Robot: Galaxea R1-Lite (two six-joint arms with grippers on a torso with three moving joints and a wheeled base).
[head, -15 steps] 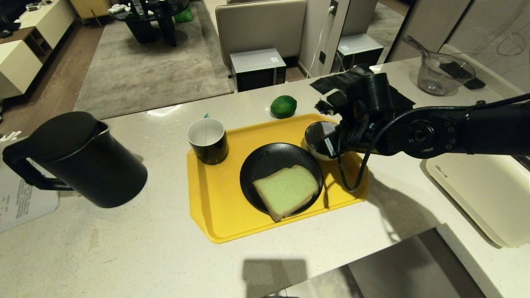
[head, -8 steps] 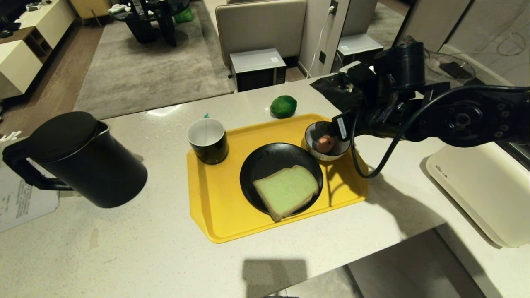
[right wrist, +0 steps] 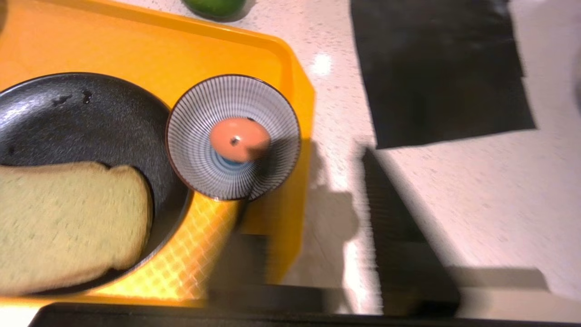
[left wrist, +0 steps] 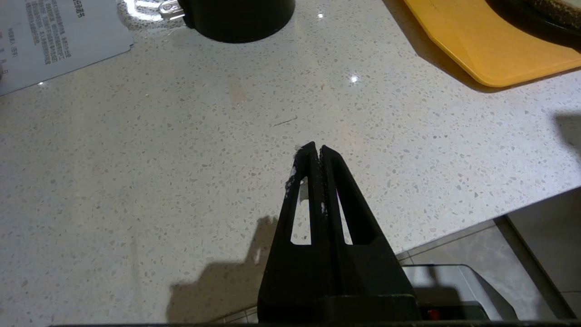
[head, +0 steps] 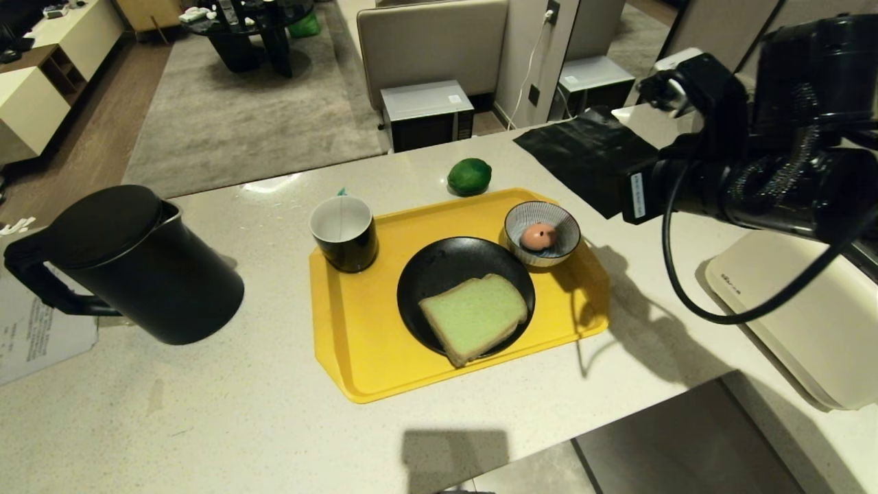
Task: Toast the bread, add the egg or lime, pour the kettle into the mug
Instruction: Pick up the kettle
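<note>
Showed a flat yellow plastic tray (head: pixel 343 343) lying on a pale speckled stone desk (head: pixel 206 425). Carried at its centre a round matte black plate (head: pixel 439 274), with the thick pale green, brown-crusted slice of bread (head: pixel 473 315) lying flat on the plate's 5 o'clock side. Placed at 2 o'clock from the plate, touching its rim, a small blue-and-white striped bowl (head: pixel 545 259) holding the smooth salmon-pink egg (head: pixel 538 237). Placed at 10 o'clock the short glossy black mug with a white inside (head: pixel 346 233), upright on the tray. Set just off the tray at 12 o'clock the round dark green lime (head: pixel 469 175). Stood well apart at 9 o'clock the tall matte black kettle (head: pixel 137 267), lid on. Hung raised at 3 o'clock the right hand (right wrist: pixel 308 181), fingers closing and grasping nothing. Hovered over bare desk near its front edge the left hand (left wrist: pixel 316 150), clenched and empty.
</note>
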